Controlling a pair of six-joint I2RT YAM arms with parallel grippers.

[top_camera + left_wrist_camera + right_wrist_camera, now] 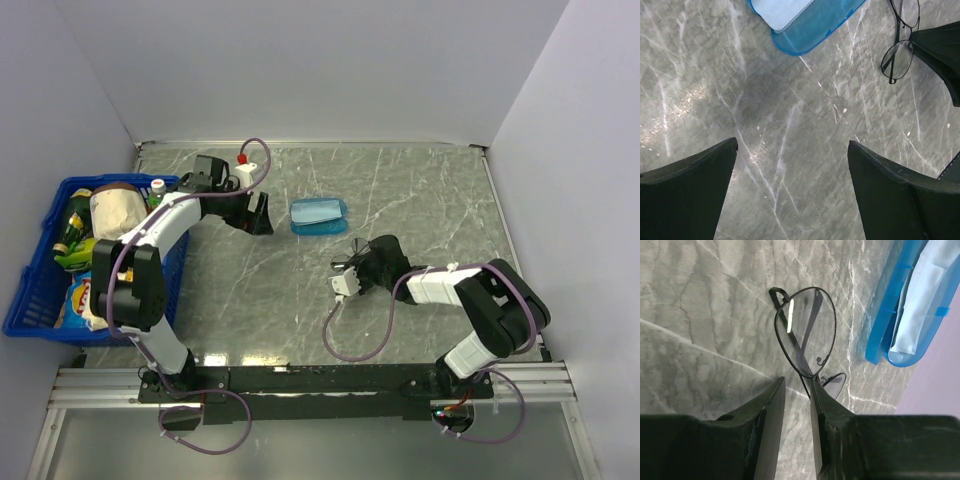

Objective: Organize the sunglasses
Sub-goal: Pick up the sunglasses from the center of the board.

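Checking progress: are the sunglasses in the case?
Out: the right gripper is closing on the sunglasses, apart from the case.

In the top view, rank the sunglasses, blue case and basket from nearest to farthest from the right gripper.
1. sunglasses, at the right gripper
2. blue case, just beyond, toward the back wall
3. basket, at the far left edge

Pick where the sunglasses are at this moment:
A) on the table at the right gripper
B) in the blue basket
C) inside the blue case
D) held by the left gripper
A: the right wrist view shows the right gripper closing on the thin frame of the sunglasses. The blue case lies apart with a cloth in it, and the left gripper is open with nothing between its fingers.
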